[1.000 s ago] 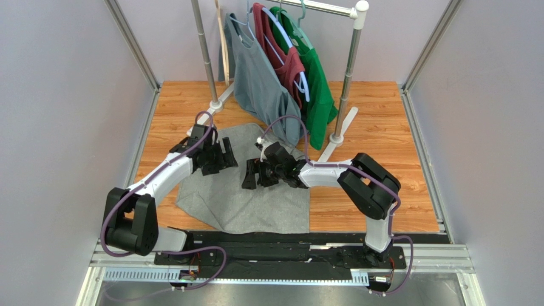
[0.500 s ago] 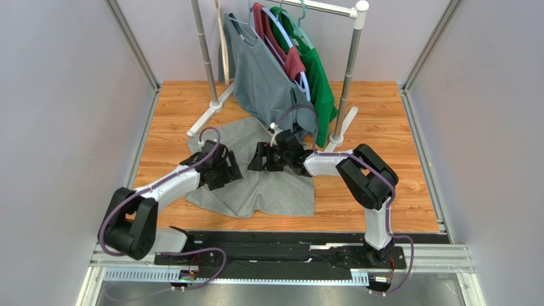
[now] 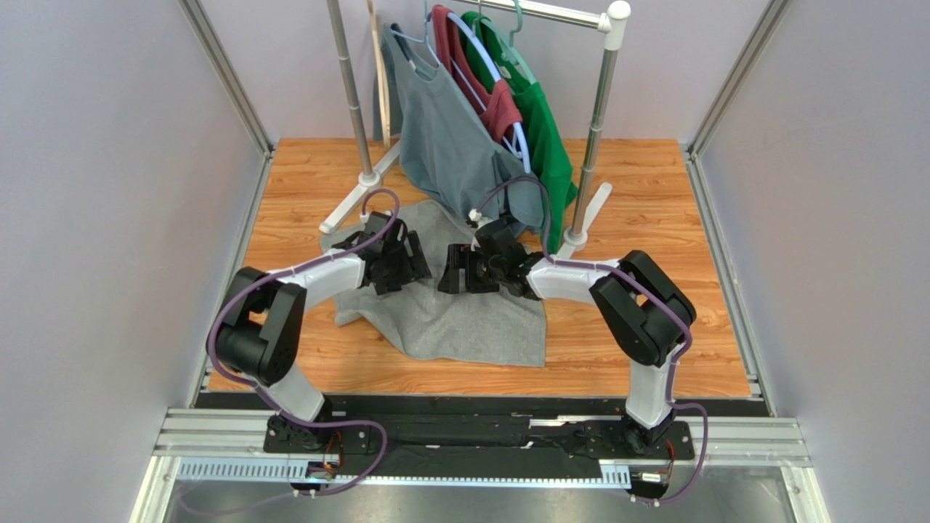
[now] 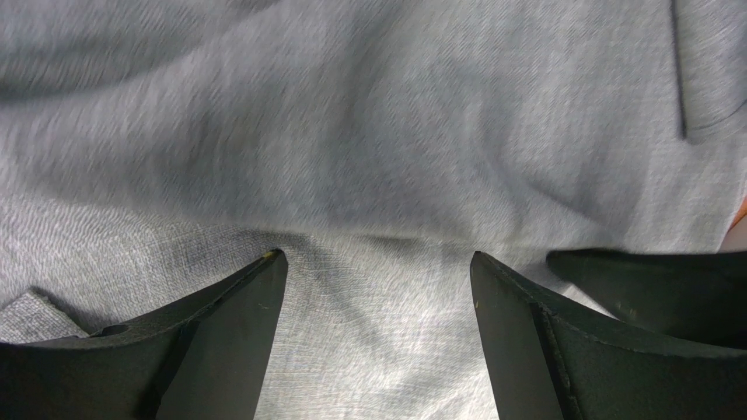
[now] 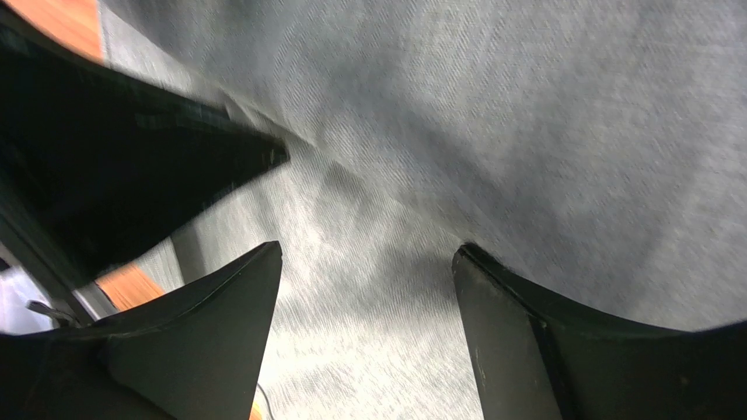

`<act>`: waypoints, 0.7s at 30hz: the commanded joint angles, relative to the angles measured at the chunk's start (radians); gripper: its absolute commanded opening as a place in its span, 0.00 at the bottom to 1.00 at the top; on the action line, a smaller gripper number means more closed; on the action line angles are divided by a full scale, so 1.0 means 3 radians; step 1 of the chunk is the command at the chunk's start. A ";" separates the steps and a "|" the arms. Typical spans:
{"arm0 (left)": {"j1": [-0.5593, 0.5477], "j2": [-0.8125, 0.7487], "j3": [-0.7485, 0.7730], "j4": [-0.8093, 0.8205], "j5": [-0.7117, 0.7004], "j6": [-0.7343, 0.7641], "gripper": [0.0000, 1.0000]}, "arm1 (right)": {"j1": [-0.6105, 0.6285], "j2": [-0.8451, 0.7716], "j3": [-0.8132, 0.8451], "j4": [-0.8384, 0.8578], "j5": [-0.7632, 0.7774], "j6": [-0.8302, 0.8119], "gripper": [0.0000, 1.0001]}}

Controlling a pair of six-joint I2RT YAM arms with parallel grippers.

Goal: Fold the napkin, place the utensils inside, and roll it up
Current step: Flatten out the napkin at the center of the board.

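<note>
Top external view is showing the napkin (image 3: 469, 327) lying rumpled on the table (image 3: 655, 218), between the two arms, its far corner reaching toward the hem of the grey shirt (image 3: 448, 142) that is hanging from the rack (image 3: 595, 120). The left end effector (image 3: 413, 262) and the right end effector (image 3: 448, 270) are hovering close together over the cloth's far half, tips facing each other. Both wrist views are showing the jaws spread wide with only grey weave between them, so neither is pinching anything.

The cloth is looking soft, light and limp. It is draping into shallow waves and bunching along its near-left edge, so it will likely sag and slide over the wood when pulled instead of holding a crease. Its woven surface is probably giving the fingers fair friction. Taking hold at an edge or corner seems wiser than at the middle, where a pinch would only raise a tent. The left wrist view is showing a hemmed corner at lower left, which looks a good place.

The utensils are not showing in any view. No brand, label or readable writing is appearing on the cloth, the arms or the garments.
</note>
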 commanded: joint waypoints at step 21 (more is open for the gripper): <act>-0.0200 -0.1663 -0.0292 -0.0908 -0.0466 0.0133 0.86 | 0.0196 -0.0711 -0.0463 -0.0109 -0.0382 -0.0043 0.75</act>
